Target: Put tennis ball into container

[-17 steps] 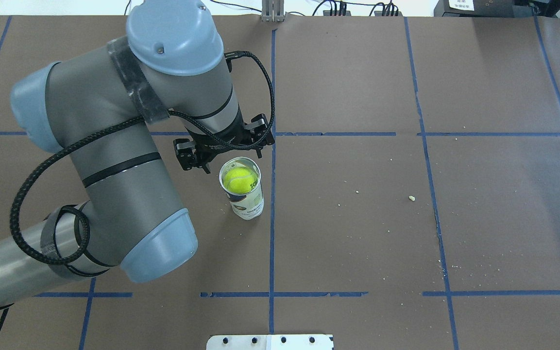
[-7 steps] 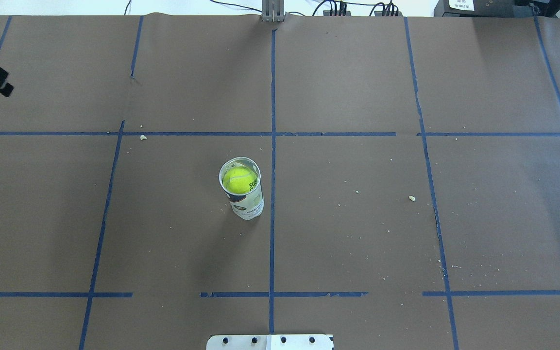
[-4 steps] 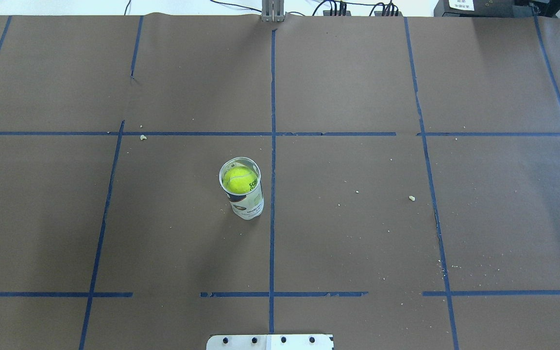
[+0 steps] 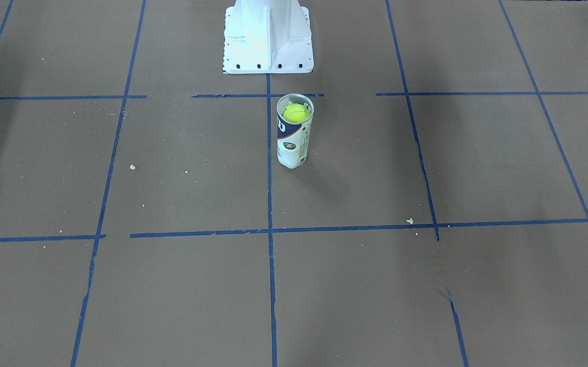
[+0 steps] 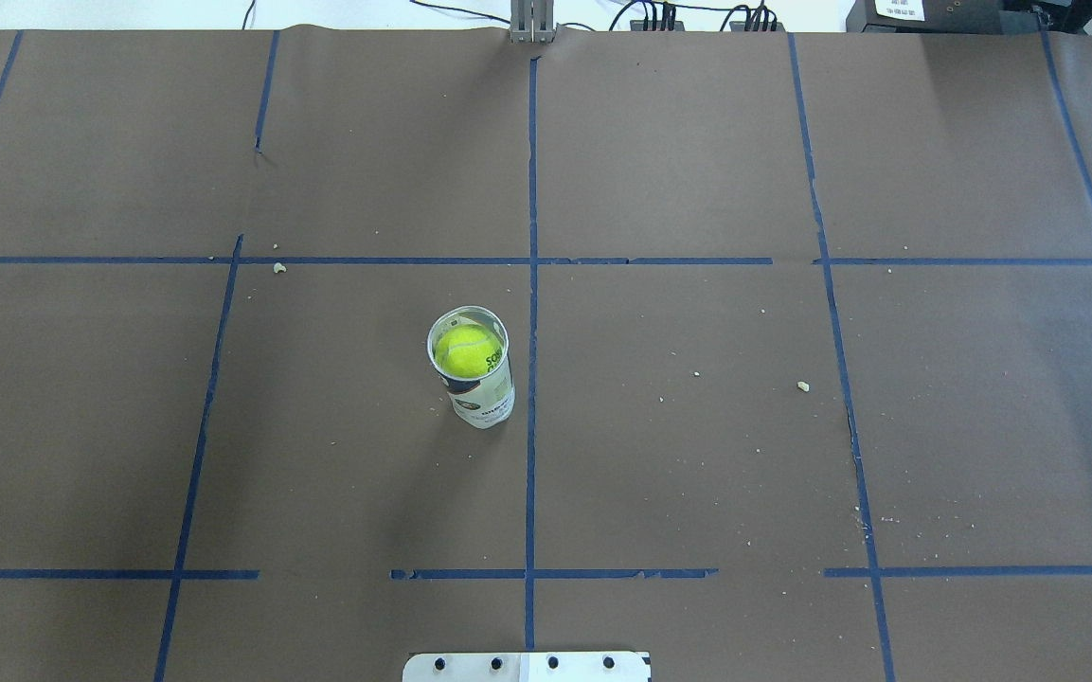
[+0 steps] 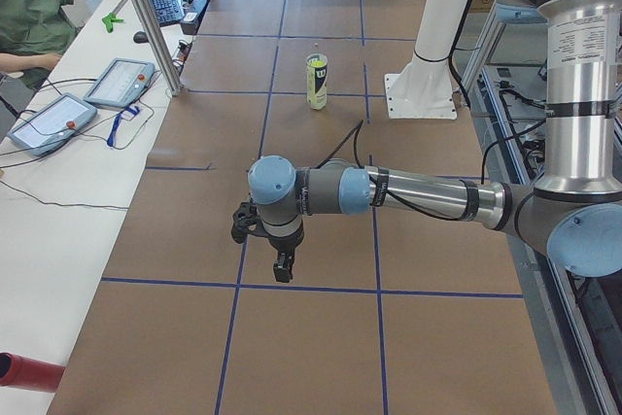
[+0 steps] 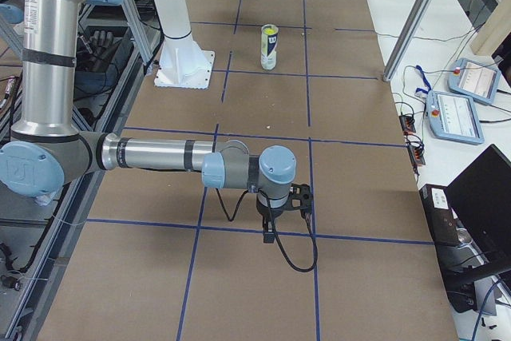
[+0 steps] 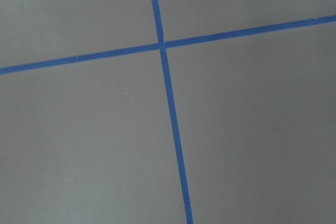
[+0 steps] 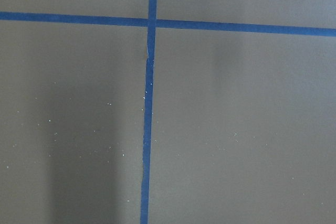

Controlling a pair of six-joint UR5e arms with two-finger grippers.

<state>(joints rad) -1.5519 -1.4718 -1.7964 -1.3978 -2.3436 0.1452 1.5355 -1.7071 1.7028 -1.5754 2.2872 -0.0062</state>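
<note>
The container [image 5: 481, 396] stands upright near the table's middle, a clear tube with a white and navy label [image 4: 292, 145]. The yellow-green tennis ball [image 5: 467, 349] sits inside it, just below the metal rim [image 4: 295, 113]. The tube also shows far off in both side views [image 6: 317, 85] [image 7: 269, 50]. My left gripper [image 6: 282, 265] hangs over the table's left end, far from the tube, and my right gripper [image 7: 269, 233] over the right end. Both show only in side views, so I cannot tell if they are open or shut.
The white pedestal base [image 4: 268, 46] stands behind the tube on the robot's side. Blue tape lines cross the brown paper cover. Tablets and cables [image 6: 117, 85] lie on the operators' bench, where a person [image 6: 34, 7] sits.
The left arm, beside the tube's mouth 2.3 s ago, has swung off to the left and left the overhead view. The ball stays in the tube.
</note>
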